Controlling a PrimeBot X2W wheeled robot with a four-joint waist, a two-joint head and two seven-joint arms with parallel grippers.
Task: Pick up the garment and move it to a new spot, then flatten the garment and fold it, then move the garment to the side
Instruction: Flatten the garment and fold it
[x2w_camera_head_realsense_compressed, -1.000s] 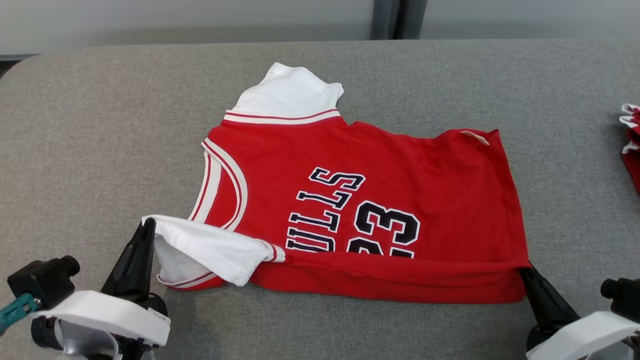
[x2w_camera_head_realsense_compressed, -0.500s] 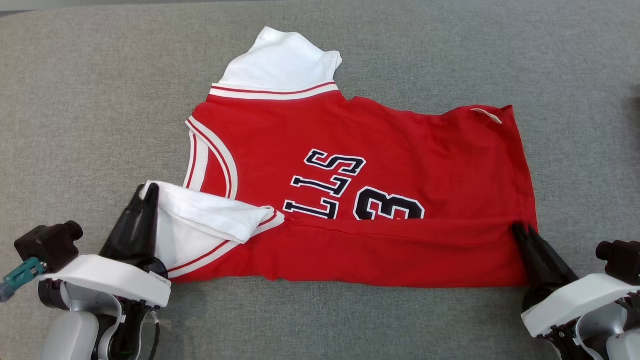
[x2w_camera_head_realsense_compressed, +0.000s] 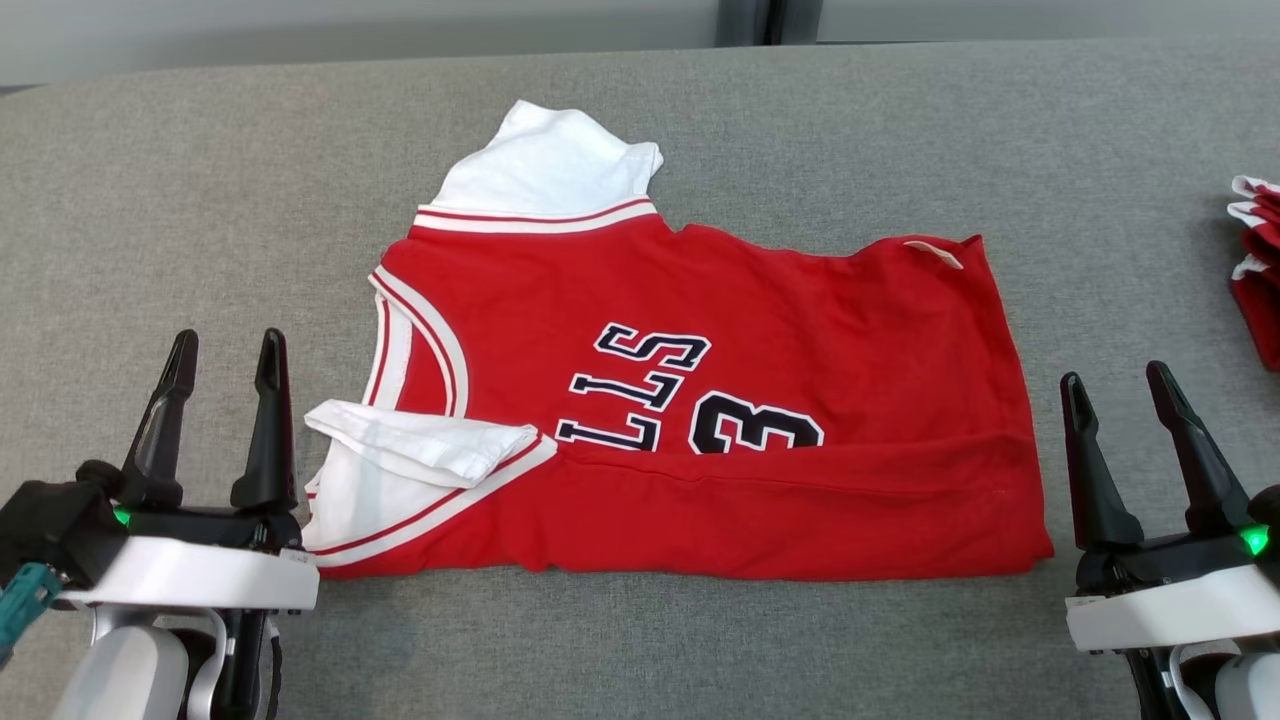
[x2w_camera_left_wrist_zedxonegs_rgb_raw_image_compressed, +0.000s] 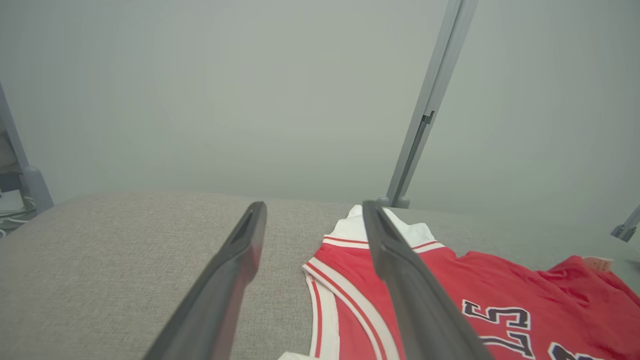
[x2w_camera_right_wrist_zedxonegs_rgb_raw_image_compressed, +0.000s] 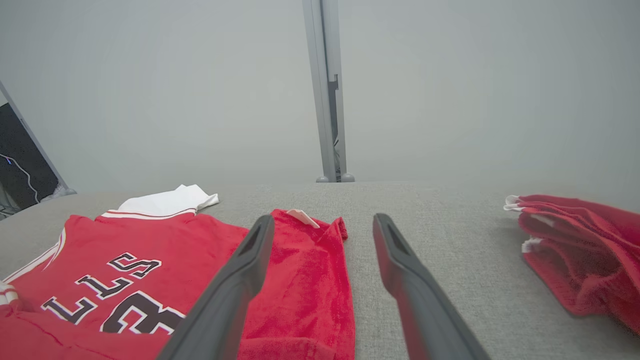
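Note:
The garment (x2w_camera_head_realsense_compressed: 800, 330) is a red basketball jersey with white sleeves and dark lettering, lying on the grey table with its near edge folded over onto itself. It also appears in the left wrist view as the garment (x2w_camera_left_wrist_zedxonegs_rgb_raw_image_compressed: 525, 300) and in the right wrist view as the garment (x2w_camera_right_wrist_zedxonegs_rgb_raw_image_compressed: 150, 250). My left gripper (x2w_camera_head_realsense_compressed: 226, 355) stands open just left of the folded white sleeve (x2w_camera_head_realsense_compressed: 420, 450), clear of the cloth. At the jersey's right edge my right gripper (x2w_camera_head_realsense_compressed: 1117, 390) is open too, holding nothing. Both pairs of fingers point away from me.
A second pile of red and white cloth (x2w_camera_head_realsense_compressed: 1258, 270) lies at the table's right edge, also seen as the pile (x2w_camera_right_wrist_zedxonegs_rgb_raw_image_compressed: 580, 250) in the right wrist view. A grey post (x2w_camera_right_wrist_zedxonegs_rgb_raw_image_compressed: 327, 90) stands behind the table (x2w_camera_head_realsense_compressed: 150, 230), against a pale wall.
Both grippers were shut on the jersey's near corners, carried the near edge over onto the jersey, then let go, opened and moved up and outward. The head camera also shifted.

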